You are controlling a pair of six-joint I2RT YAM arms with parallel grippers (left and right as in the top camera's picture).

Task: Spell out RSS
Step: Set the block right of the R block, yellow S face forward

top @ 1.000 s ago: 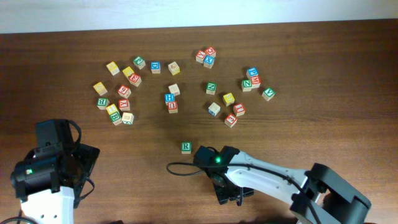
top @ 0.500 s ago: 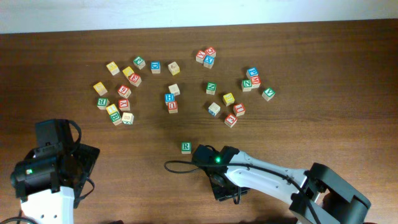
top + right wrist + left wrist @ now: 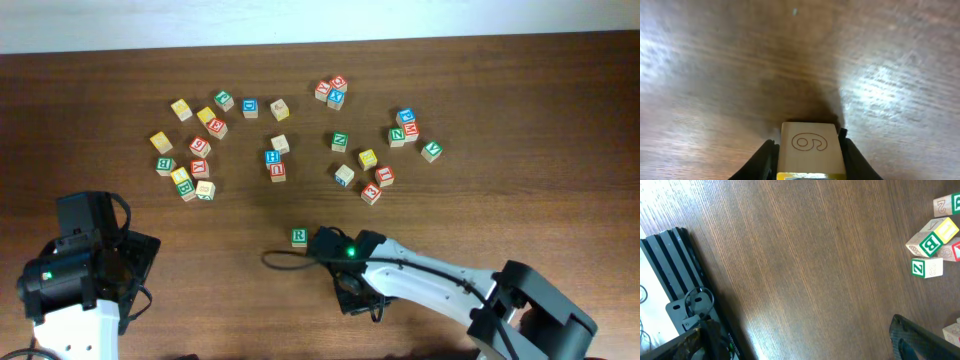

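Observation:
The R cube (image 3: 299, 236), green with a white R, lies on the table near the front middle. My right gripper (image 3: 357, 297) is just right of it and a little nearer the front. It is shut on a wooden cube (image 3: 810, 149) with a yellow face and an engraved 6 on the side I see. That cube is hidden under the arm in the overhead view. Other yellow cubes (image 3: 367, 158) lie among the scattered ones; I cannot read their letters. My left gripper (image 3: 805, 352) is open and empty at the front left.
Several letter cubes lie scattered across the far half of the table, in a left cluster (image 3: 190, 150), a middle pair (image 3: 274, 163) and a right cluster (image 3: 400, 130). The left wrist view shows a green B cube (image 3: 930, 242) and a green Z cube (image 3: 926, 267).
My right gripper has shifted a little left and back, toward the R cube, with the cube held. The left arm has not moved.

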